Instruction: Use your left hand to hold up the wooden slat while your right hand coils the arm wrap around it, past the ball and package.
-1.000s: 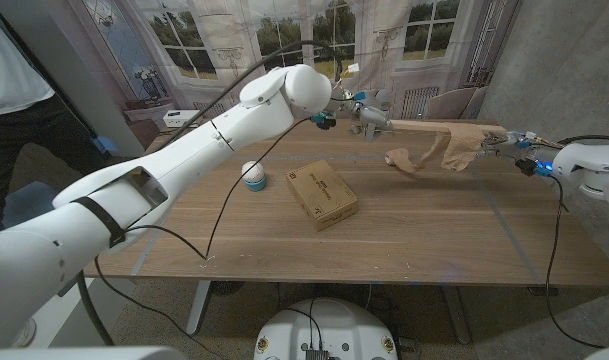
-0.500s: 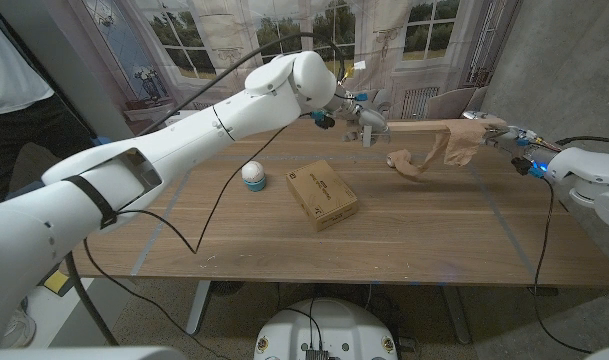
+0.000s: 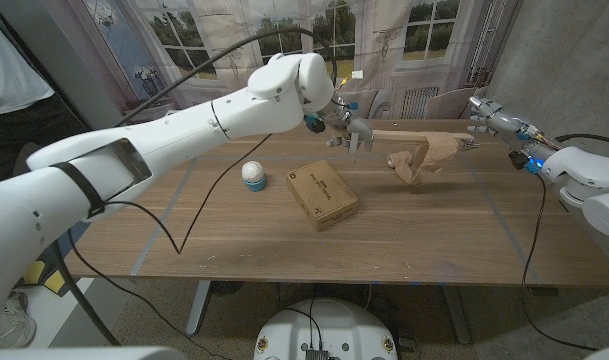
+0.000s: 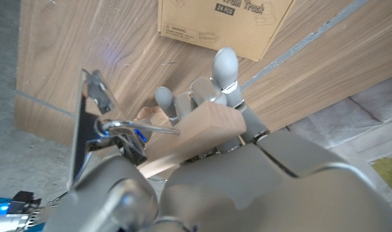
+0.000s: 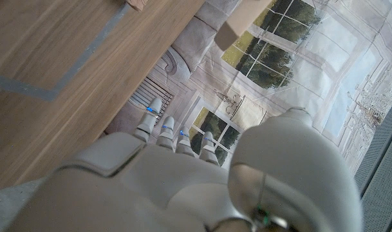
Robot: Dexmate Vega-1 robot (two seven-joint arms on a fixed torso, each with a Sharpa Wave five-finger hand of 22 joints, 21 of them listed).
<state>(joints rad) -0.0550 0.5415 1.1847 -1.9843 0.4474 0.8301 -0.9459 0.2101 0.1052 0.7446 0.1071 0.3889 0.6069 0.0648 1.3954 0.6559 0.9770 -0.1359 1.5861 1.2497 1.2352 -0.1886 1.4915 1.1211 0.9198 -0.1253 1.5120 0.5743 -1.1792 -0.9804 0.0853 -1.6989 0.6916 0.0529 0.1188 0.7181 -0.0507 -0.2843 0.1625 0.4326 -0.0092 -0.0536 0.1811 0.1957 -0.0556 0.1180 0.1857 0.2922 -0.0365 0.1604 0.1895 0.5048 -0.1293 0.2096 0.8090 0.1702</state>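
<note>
head view overlooks table (image 3: 414,240); wrist views close, inverted

The left hand (image 4: 215,109) grips the pale wooden slat (image 4: 196,138) above the table (image 4: 86,51). A printed cardboard package (image 4: 221,26) lies at the hand's 12 o'clock.

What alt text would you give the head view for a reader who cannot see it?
The robot's left hand holds a long pale wooden slat level above the wooden table, a tan fabric arm wrap draped over it. The right hand is off the wrap beyond the slat's far end; a white ball and brown cardboard package sit below.
</note>
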